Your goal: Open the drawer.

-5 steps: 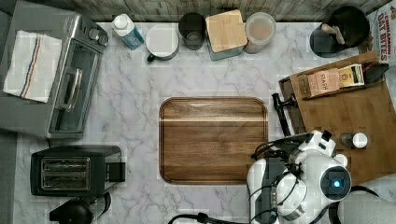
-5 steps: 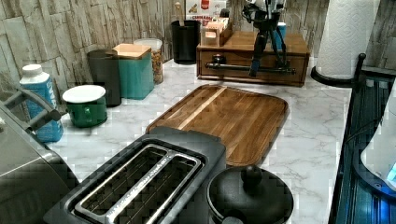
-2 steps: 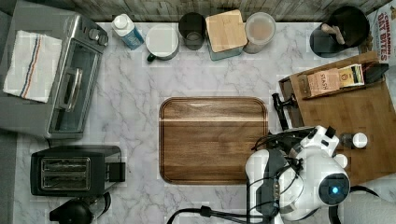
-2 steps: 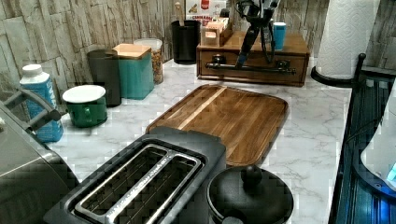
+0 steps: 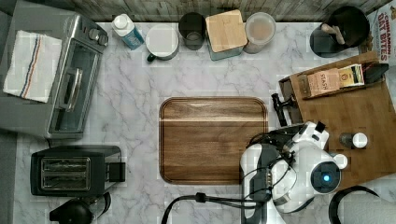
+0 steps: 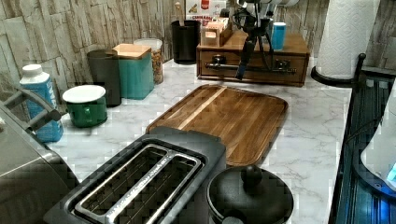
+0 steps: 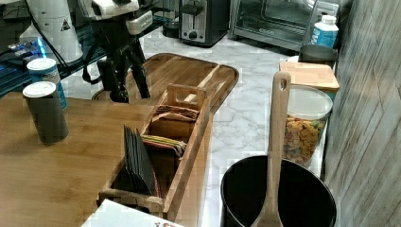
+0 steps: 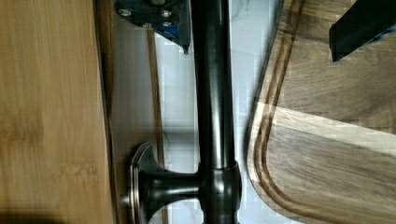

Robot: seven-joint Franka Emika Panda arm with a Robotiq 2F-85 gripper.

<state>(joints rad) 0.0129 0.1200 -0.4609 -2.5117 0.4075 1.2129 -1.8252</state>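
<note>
1. Sits shut: medium-brown wooden drawer (image 6: 252,65) in the low organizer box (image 6: 294,46) at the marble surface's (image 6: 308,140) far edge in the left view, just past the dark round-cornered wooden cutting board (image 6: 229,119).
2. Best taken by the long black bar handle (image 8: 212,93) on its black bracket (image 8: 163,184): rigid, smooth, perhaps slippery.
3. Black two-fingered tool (image 6: 243,70) spread open, one finger on each side of the bar, gripping nothing.
4. Likely light; may drag the box along unless pulled straight.
</note>
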